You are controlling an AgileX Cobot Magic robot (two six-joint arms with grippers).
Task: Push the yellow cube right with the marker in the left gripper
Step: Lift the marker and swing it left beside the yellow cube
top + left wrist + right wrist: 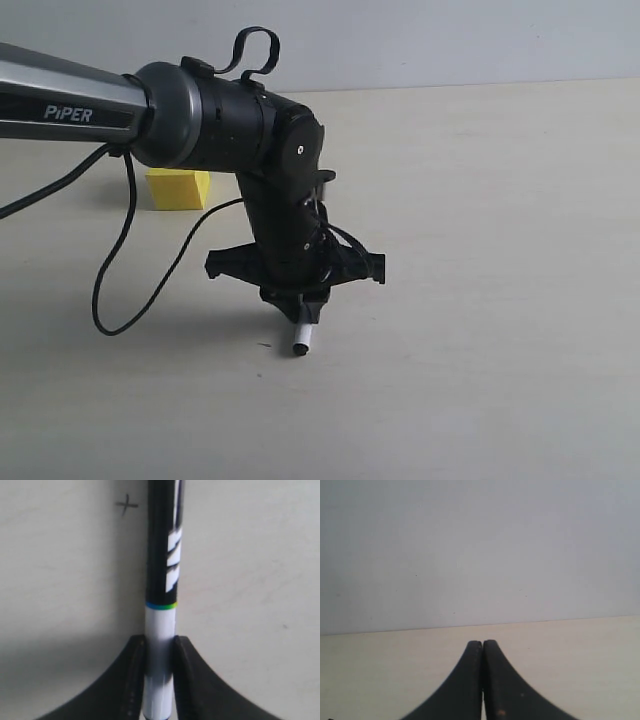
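Gripping the marker (161, 555) by its white barrel, the left gripper (300, 303) has both fingers clamped on it. Its long axis is near level, white end poking out past the fingers; table contact unclear. The yellow cube (178, 190) is well apart, beyond the gripper and toward the side its arm reaches in from. My guess is the marker must first get past it. Cube: small, plain matte yellow, top edge hidden by the arm. The right gripper (482, 647) is pinched closed and empty.

We see pale beige tabletop (500, 250), matte, faint scuffs. We note plain grey-white wall (450, 40) behind far edge. We spot small dark cross (126, 504) on tabletop (thin strokes, slightly skewed). Tiny dark speck (285, 626) well apart from cross.
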